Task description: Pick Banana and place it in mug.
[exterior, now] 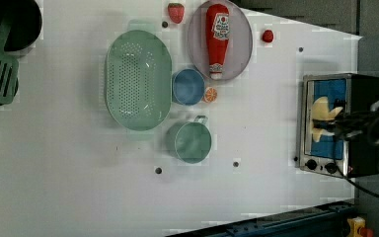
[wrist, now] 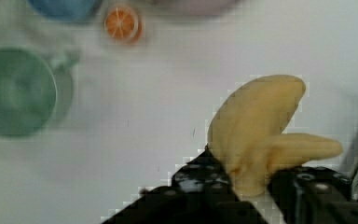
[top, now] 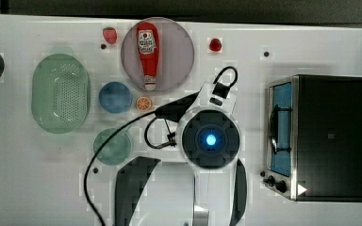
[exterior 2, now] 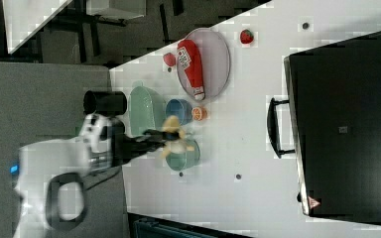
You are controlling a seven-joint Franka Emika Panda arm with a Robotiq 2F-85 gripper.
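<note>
My gripper (wrist: pixel 249 183) is shut on the banana (wrist: pixel 256 128), a pale yellow-cream piece sticking out from between the black fingers. It hangs well above the white table (wrist: pixel 158 112). The teal-green mug (wrist: pixel 16 91) stands upright and empty on the table, off to one side of the gripper. In the left view the banana (exterior: pixel 322 116) and gripper (exterior: pixel 334 123) show against the toaster oven's front, far from the mug (exterior: pixel 192 142). In the right view the banana (exterior 2: pixel 174 135) overlaps the mug (exterior 2: pixel 184 157). In the top view the arm's wrist (top: pixel 210 139) covers the banana, right of the mug (top: pixel 112 146).
A toaster oven (top: pixel 327 136) stands at the top view's right. A ketchup bottle (top: pixel 148 52) lies on a grey plate (top: pixel 179 52). A blue bowl (top: pixel 115 97), an orange slice (top: pixel 143 103), a pale green colander (top: pixel 60 92) and one strawberry (top: pixel 109 35) sit left of the arm, and another strawberry is behind the arm.
</note>
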